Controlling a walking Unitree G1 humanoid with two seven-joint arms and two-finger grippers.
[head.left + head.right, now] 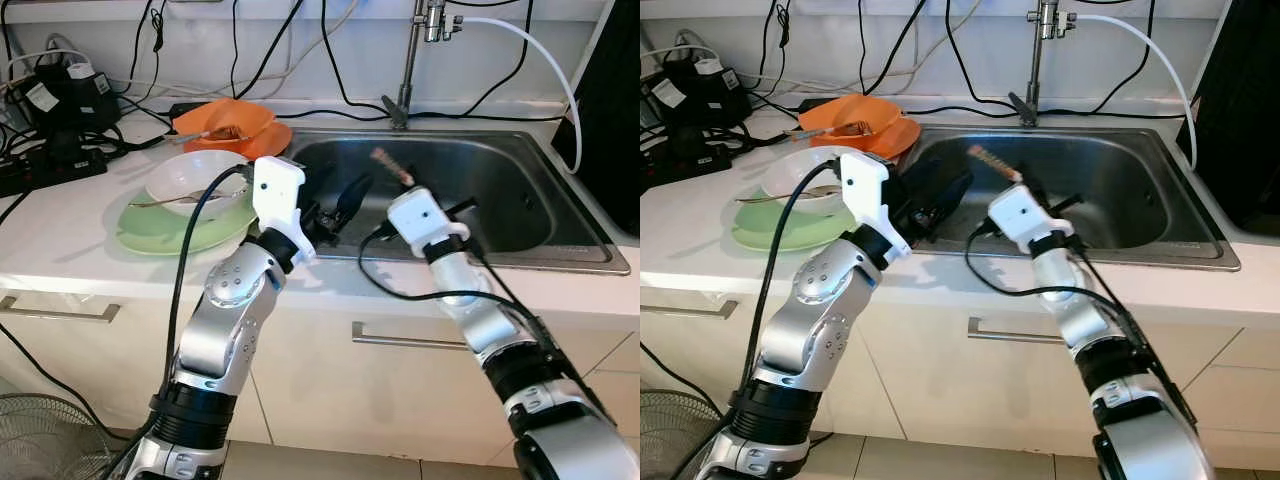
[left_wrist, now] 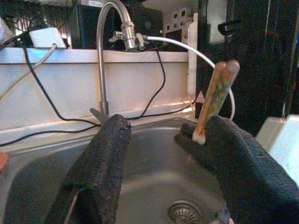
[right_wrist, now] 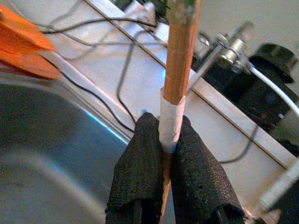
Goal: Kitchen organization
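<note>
- Two wooden chopsticks (image 3: 180, 65), pressed side by side, are clamped in my right gripper (image 3: 168, 154) at their white-wrapped end; their long axis runs up and away over the sink (image 1: 520, 215) toward its back edge and the faucet (image 1: 410, 60).
- My left gripper (image 2: 159, 158) hangs over the sink's left part, fingers apart and empty.
- On the counter (image 1: 60, 225) left of the sink, a white bowl (image 1: 190, 175) holding a utensil sits on a green plate (image 1: 150, 232); an orange dish (image 1: 235, 125) lies behind them.
- Cables and a power strip (image 1: 45, 170) crowd the counter's back left corner.
</note>
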